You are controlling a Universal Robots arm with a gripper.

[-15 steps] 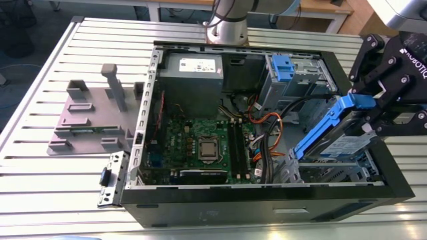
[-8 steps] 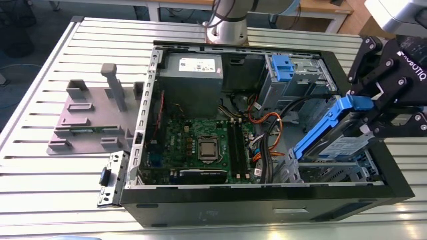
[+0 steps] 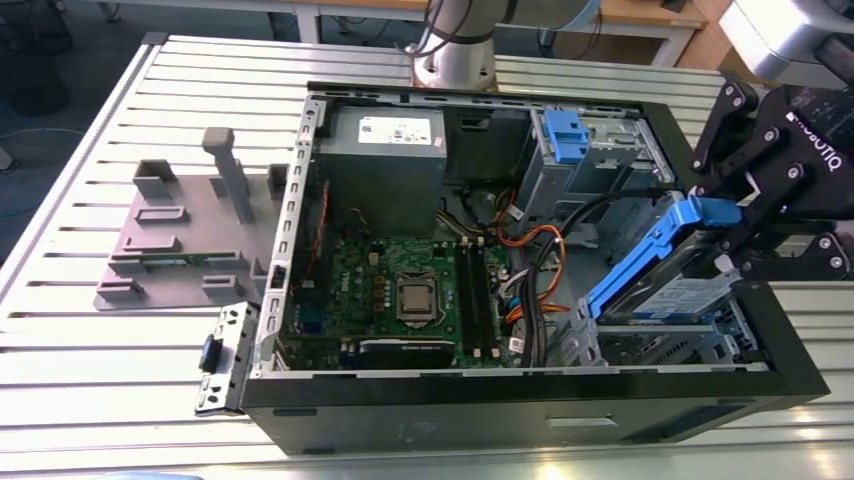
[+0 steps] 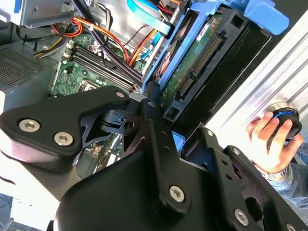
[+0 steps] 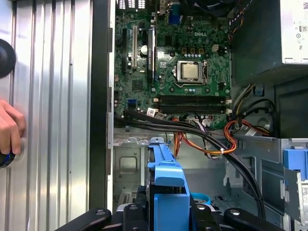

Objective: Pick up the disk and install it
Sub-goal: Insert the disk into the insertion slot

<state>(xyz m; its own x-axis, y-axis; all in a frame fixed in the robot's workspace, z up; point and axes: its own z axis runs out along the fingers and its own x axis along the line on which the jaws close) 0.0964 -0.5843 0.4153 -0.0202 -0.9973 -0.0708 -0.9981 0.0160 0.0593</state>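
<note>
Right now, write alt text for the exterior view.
A black gripper holds the disk, in its blue bracket, tilted over the drive cage of an open computer case. The case lies on a slatted metal table, beside a grey fixture.

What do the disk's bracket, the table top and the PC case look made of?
Disk bracket: looks like moulded plastic, bright blue, matte with a soft sheen. Table top: probably aluminium, ribbed silvery slats that catch the light. PC case: black outer wall, likely painted metal or plastic; inner frame bare grey sheet metal with punched holes. The gripper holds the disk tilted over the case.
</note>
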